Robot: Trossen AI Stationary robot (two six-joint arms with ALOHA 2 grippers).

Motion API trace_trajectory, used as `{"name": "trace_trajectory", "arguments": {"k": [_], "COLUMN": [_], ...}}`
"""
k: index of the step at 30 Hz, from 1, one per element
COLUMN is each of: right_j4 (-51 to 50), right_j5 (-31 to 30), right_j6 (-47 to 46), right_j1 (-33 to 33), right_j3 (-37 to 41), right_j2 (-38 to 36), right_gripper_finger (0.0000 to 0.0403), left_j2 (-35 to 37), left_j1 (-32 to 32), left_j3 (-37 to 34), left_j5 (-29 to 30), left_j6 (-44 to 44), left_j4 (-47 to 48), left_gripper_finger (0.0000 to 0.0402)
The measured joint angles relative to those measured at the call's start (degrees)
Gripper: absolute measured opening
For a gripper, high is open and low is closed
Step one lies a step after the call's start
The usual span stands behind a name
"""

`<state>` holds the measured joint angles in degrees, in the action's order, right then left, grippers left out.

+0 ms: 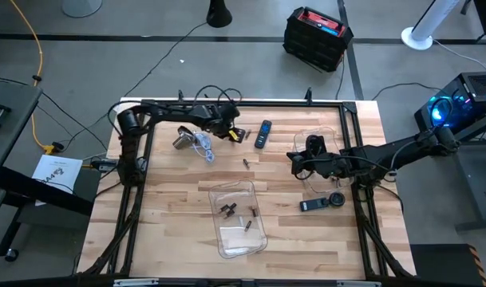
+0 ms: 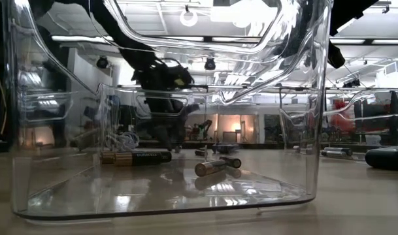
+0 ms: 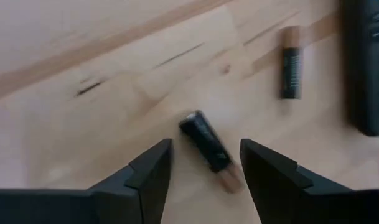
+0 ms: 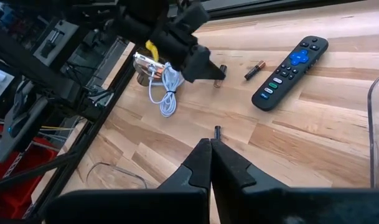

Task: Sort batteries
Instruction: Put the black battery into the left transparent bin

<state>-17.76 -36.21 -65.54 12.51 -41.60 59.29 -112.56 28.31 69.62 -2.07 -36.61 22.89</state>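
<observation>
On the wooden table (image 1: 171,199), my left gripper (image 3: 205,165) is open at the far side, pointing steeply down. A dark battery with a coppery end (image 3: 206,148) lies flat between its fingers, apart from both. A second battery (image 3: 291,63) lies beyond it, beside the black remote (image 1: 262,133). Another small battery (image 4: 218,131) lies alone mid-table. A clear bin (image 1: 237,217) near the front holds several batteries (image 2: 136,157). My right gripper (image 4: 211,152) is shut and hovers right of centre, holding nothing.
A silver metal cylinder with a coiled white cable (image 4: 153,73) lies left of my left gripper (image 4: 205,68). A second clear bin (image 1: 326,151) stands under my right arm. Two small black devices (image 1: 322,203) sit at the right front. The black frame rail (image 1: 243,102) runs along the far edge.
</observation>
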Motion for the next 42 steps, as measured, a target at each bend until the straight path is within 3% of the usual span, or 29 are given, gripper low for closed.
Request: {"name": "trace_trajectory", "arguments": {"k": [6, 8, 11, 12, 16, 21, 28, 33, 36, 42], "right_j4": [0.0, 0.1, 0.0, 0.0, 0.0, 0.0, 0.0, 0.0, 0.2, 7.5], "right_j5": [0.1, 0.4, 0.8, 0.8, 1.4, 2.3, 3.1, 6.1, 7.9, 12.4], "right_j6": [-0.1, -0.1, 0.0, 0.0, 0.0, 1.7, 4.3, 6.1, 7.0, 10.8], "right_j1": [0.0, 0.0, 0.0, 0.0, 0.0, 0.0, 0.0, 0.0, 0.0, 0.0], "right_j3": [0.0, 0.0, 0.0, 0.0, 0.0, 0.0, 0.0, 0.0, 0.0, 0.0], "right_j2": [0.0, 0.0, 0.0, 0.0, 0.0, 0.0, 0.0, 0.0, 0.0, 0.0], "right_gripper_finger": [0.0000, 0.0000, 0.0000, 0.0000, 0.0000, 0.0000, 0.0000, 0.0000, 0.0000, 0.0000], "left_j2": [-5.9, -6.1, -5.1, -4.3, 1.4, 14.8, 28.4, 29.6, 27.2, 20.6], "left_j1": [-0.4, -0.3, -0.2, -0.1, -0.4, -2.6, -15.7, -31.0, -38.5, -44.7], "left_j3": [5.7, 6.2, 6.1, 5.9, 4.9, 5.5, 5.6, 4.3, 4.2, 5.2], "left_j5": [0.3, 0.1, 0.6, 0.3, 0.6, -1.0, -12.3, -12.9, -10.4, -2.6], "left_j6": [3.4, 7.3, 10.6, 11.0, 13.2, 23.7, 32.7, 37.4, 38.2, 36.0], "left_j4": [7.7, 10.1, 13.2, 14.1, 17.2, 16.9, 19.8, 20.1, 17.6, 8.8], "left_gripper_finger": [0.0169, 0.0129, 0.0037, 0.0028, 0.0028, 0.0028, 0.0028, 0.0028, 0.0057, 0.0132]}}
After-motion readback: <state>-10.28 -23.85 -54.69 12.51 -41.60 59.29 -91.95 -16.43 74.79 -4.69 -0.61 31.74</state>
